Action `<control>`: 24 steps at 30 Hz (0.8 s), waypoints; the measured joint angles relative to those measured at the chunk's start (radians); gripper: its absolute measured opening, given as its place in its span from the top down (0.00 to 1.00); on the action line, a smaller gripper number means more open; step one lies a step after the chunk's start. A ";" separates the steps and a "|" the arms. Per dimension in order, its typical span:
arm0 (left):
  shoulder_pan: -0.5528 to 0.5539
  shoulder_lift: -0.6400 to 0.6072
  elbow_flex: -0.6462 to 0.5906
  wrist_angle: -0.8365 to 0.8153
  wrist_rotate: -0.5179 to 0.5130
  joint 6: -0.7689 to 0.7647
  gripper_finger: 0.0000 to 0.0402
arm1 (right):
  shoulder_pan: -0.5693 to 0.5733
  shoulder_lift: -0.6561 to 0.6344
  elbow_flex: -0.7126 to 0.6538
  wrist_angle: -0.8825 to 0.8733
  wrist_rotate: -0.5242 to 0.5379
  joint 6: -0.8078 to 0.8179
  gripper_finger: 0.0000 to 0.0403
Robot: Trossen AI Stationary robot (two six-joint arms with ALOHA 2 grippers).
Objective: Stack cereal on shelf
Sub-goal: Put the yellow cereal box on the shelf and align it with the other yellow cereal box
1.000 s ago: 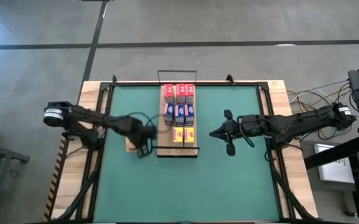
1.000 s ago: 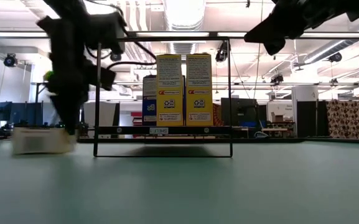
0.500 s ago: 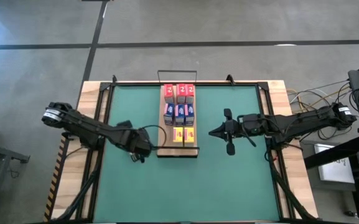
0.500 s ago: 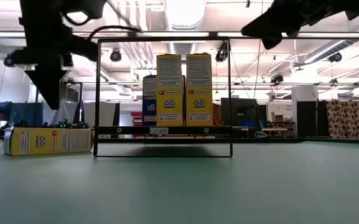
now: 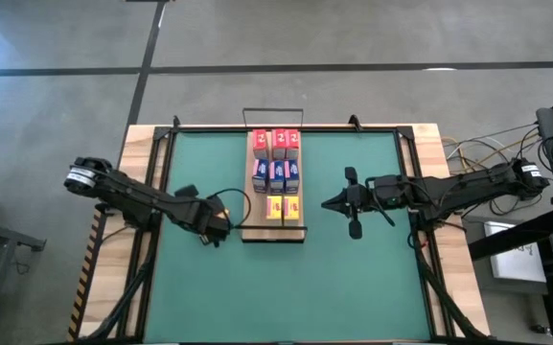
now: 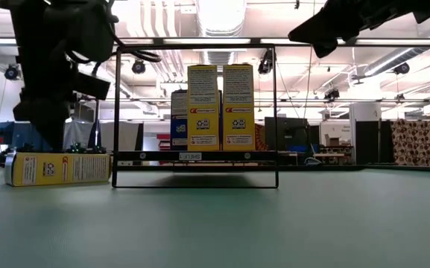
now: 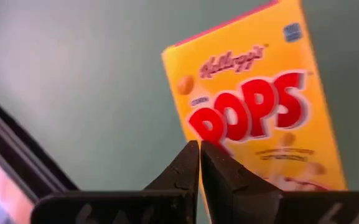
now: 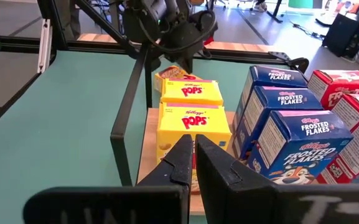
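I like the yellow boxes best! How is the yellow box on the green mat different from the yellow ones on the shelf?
The loose yellow box lies flat on the green mat, under the shut left gripper; the two shelf yellow boxes stand upright. The loose yellow box sits alone, beside the shelf; the shelf yellow boxes stand side by side on its board. All are the same yellow Pops cereal.

arms (image 5: pixel 151 199): dark, jointed | cables: black | wrist ends: black
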 joint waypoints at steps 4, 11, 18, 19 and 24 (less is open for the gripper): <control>-0.001 0.000 0.000 0.017 0.046 0.006 1.00 | 0.000 0.000 0.000 0.000 0.000 0.000 0.98; -0.041 -0.001 0.003 0.052 0.173 0.011 1.00 | 0.000 0.000 0.000 0.000 0.000 0.000 0.98; -0.126 -0.001 0.043 0.122 0.283 0.011 1.00 | 0.000 0.000 0.001 0.000 0.000 0.002 0.98; -0.140 0.000 0.054 0.134 0.293 0.011 1.00 | 0.000 0.000 0.002 0.000 0.000 0.003 0.98; -0.211 0.000 0.103 0.253 0.302 0.018 1.00 | 0.000 0.000 0.002 0.000 0.000 0.003 0.98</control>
